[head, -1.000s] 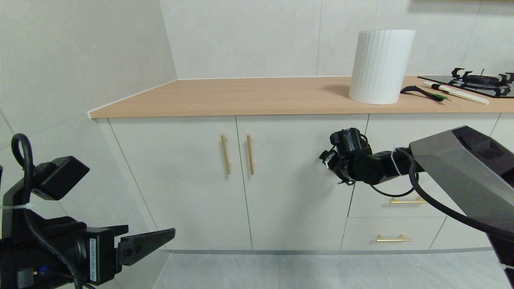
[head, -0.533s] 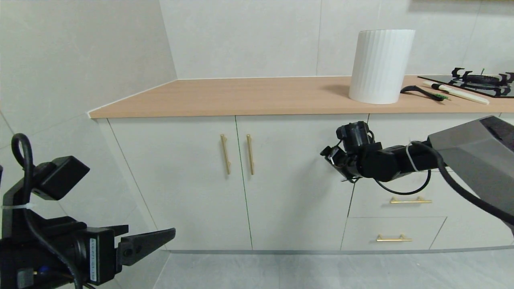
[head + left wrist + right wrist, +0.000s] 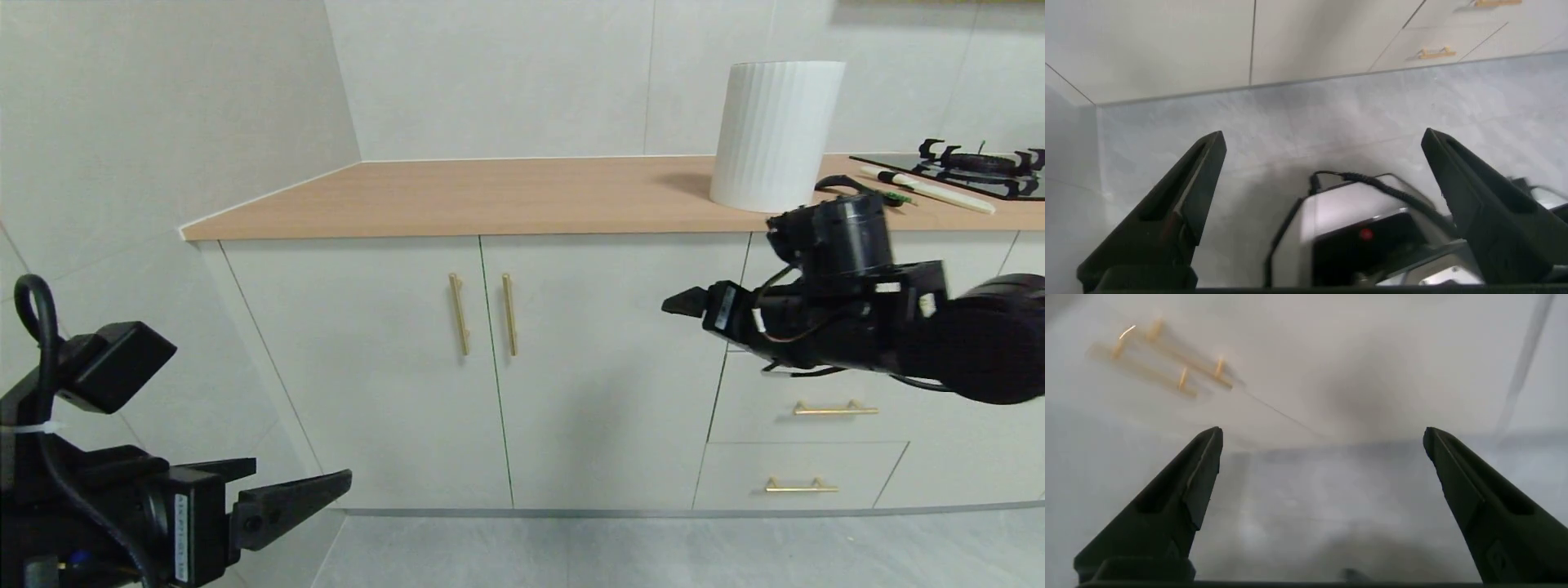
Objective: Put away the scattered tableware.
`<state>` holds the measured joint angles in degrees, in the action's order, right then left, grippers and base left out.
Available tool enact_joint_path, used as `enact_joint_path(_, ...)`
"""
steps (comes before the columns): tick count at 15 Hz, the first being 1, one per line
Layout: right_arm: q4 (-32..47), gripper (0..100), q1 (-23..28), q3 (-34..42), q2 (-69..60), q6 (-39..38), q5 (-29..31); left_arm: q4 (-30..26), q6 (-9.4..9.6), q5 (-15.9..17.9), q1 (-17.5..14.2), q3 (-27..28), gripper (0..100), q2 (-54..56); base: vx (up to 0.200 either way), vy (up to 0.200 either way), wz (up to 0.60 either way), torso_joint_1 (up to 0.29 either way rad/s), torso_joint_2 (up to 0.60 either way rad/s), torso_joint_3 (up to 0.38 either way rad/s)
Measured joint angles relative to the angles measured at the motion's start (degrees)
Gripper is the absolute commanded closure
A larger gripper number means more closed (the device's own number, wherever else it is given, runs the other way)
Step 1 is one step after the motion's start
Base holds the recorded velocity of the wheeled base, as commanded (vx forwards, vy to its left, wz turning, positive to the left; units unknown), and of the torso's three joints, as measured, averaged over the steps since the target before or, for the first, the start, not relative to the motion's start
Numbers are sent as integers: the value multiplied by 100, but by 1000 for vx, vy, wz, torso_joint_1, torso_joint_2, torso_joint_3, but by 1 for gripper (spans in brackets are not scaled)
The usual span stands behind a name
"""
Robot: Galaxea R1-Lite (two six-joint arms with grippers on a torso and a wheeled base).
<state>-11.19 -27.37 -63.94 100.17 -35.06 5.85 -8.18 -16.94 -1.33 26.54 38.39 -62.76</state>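
Head camera: faces counter (image 3: 490, 196) and cabinet fronts (image 3: 367, 392), mid-distance. Left wrist: low, angled at floor (image 3: 1331, 122). Right wrist: close on the door handles (image 3: 1145, 371), shared with head view.

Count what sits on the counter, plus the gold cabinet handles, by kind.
White container: 1
Utensils: 2, a black-handled utensil and a cream utensil
Stove burner: 1
Door handles: 2
Drawer handles: 2
Total: 8
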Motion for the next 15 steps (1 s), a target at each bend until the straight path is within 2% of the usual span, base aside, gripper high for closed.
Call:
enact_joint_path(4, -7, 0, -50, 1430, -2089, 1374, -20, 20, 400, -44, -9, -212, 0, 352, 0, 0, 0, 0, 0, 0)
enact_joint_path(7, 140, 0, -20, 2317, -3936, 2099, 16, 27, 447, -340, -9, -479, 0, 818, 0, 0, 0, 0, 0, 0)
enact_joint_path(10, 881, 0, 297, 2806, -5643, 2562, 115, 24, 510, -549, -79, -851, 0, 1591, 0, 0, 0, 0, 0, 0)
enact_joint_path(13, 1885, 0, 890, 2982, -7044, 2789, 167, -5, 883, -595, -411, -1270, 0, 2729, 0, 0, 0, 0, 0, 0)
enact_joint_path(15, 2555, 0, 1282, 3023, -7918, 2989, 178, -128, 1184, -611, -852, -1502, 0, 3658, 0, 0, 0, 0, 0, 0)
